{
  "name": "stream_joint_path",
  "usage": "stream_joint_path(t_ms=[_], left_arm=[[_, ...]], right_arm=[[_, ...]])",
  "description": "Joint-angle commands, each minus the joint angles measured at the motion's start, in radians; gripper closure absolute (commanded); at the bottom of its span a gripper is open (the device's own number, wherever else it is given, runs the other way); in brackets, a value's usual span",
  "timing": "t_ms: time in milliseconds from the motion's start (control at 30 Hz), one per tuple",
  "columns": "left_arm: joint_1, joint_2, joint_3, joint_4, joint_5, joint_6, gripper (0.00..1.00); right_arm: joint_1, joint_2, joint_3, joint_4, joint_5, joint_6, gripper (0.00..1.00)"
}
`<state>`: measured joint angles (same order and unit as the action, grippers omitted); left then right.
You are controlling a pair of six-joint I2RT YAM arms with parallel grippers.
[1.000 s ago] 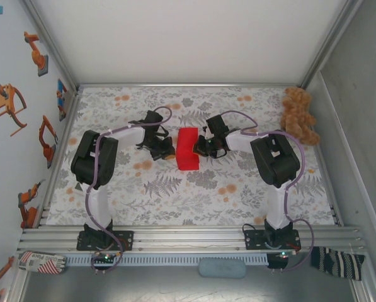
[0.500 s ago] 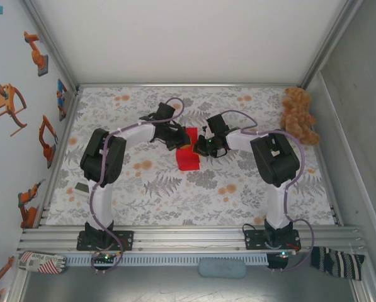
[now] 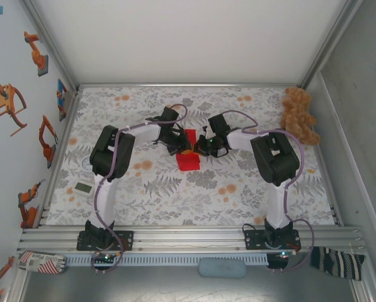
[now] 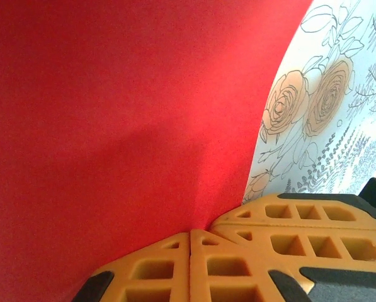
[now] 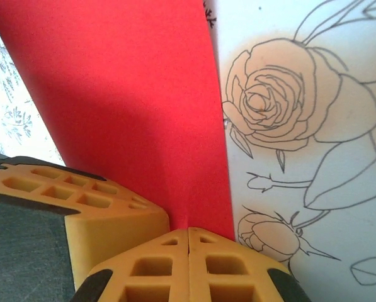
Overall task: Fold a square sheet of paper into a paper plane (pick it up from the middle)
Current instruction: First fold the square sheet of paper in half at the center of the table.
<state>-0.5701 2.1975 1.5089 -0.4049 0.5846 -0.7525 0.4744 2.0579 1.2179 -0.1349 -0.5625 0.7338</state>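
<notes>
Floral cloth covers the bench (image 3: 238, 182) inside a white-walled cell, and a teddy bear (image 3: 299, 116) slumps in the far right corner. At the bench's middle lies the red sheet (image 3: 189, 161), partly hidden by the two arms that reach in from either side. The left fingers (image 3: 177, 143) and the right fingers (image 3: 204, 146) sit over its middle, near each other. On the left wrist camera the orange left fingers (image 4: 175, 267) are pressed together with the sheet (image 4: 99, 113) running down into their seam; one right finger (image 4: 301, 229) lies just beside them. On the right wrist camera the right fingers (image 5: 169, 267) are likewise closed on the sheet (image 5: 131, 107), tips touching.
</notes>
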Motion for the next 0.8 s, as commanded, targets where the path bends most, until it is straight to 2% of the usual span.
stream_joint_path(t_ms=[0,167,333,500,767], left_arm=[[-0.005,0.032,0.013,-0.128,-0.064,0.031,0.93],[0.003,0.019,-0.008,-0.207,-0.116,0.104,0.93],[0.053,-0.028,-0.041,-0.234,-0.123,0.185,0.93],[0.103,-0.075,-0.079,-0.211,-0.106,0.244,0.91],[0.21,-0.107,-0.157,-0.152,-0.106,0.266,0.91]], right_arm=[[-0.001,0.118,-0.054,-0.19,0.17,-0.028,1.0],[-0.002,0.128,-0.053,-0.215,0.202,-0.041,1.0],[-0.008,0.136,-0.061,-0.219,0.211,-0.052,1.0],[-0.013,0.142,-0.062,-0.218,0.21,-0.068,1.0],[-0.013,0.15,-0.059,-0.222,0.205,-0.081,1.0]])
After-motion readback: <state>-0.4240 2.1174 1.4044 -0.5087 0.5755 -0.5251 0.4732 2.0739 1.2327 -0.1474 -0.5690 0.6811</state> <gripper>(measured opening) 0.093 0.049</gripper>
